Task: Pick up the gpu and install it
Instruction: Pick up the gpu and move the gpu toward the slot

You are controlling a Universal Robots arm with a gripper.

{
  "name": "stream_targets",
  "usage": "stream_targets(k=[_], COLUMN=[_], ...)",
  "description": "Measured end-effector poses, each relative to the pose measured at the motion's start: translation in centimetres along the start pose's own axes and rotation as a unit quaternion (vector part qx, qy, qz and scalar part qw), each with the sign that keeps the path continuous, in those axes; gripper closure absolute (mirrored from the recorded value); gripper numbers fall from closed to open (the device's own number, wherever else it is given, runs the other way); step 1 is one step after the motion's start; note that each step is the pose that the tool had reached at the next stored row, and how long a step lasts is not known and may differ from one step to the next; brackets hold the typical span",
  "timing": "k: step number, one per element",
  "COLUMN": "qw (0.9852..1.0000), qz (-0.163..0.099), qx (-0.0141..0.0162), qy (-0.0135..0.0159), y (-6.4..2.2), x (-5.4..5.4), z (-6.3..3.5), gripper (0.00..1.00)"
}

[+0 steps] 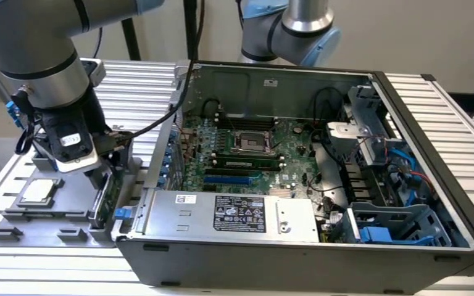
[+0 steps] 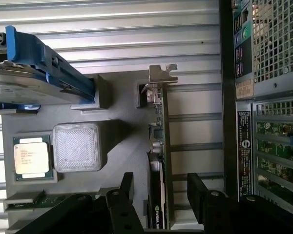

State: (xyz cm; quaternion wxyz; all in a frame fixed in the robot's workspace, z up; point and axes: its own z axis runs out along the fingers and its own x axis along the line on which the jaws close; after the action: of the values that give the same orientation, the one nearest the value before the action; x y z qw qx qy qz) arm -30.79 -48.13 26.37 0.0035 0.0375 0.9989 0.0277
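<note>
A robot arm's pincer (image 1: 99,177) hangs low over a grey parts holder (image 1: 23,219). The holder rests on a ribbed metal worktop (image 1: 56,274), just beside an open computer case (image 1: 303,259) at the exterior view's right.

The gpu (image 1: 103,203) stands on its long edge in a slot of the holder, on the side nearest the case. In the wrist view the card (image 2: 158,146) appears as a thin strip seen edge-on, with its silver end bracket (image 2: 162,78) at the end farthest from the pincer.

The pincer (image 2: 162,192) is spread wide. Its two black fingers (image 2: 198,187) sit one on each side of the card's near end, with a gap showing between each finger and the card. Nothing is held.

A small square processor chip (image 2: 31,156) lies flat in another pocket of the holder. A silver hard drive with a blue frame (image 2: 39,73) leans in a further one.

Inside the case, the green motherboard (image 1: 253,148) is exposed, and a blue expansion slot (image 1: 229,180) on it looks empty.

The task appears to be at an early stage. The pincer is lined up around the card, but the grasp is not yet made. The card has not been lifted, and carrying it across and seating it in the case are all left to do
</note>
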Motion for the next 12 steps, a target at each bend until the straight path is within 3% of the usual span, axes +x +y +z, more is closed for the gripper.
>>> stream_targets(k=[5, 12], qw=[0.9999, 0.9999], qz=[0.016, 0.013], qx=[0.0010, 0.0030], qy=[-0.0009, -0.0009], y=[-0.05, -0.10], x=[0.0, 0.0], z=[0.91, 1.74], gripper=[0.44, 0.44])
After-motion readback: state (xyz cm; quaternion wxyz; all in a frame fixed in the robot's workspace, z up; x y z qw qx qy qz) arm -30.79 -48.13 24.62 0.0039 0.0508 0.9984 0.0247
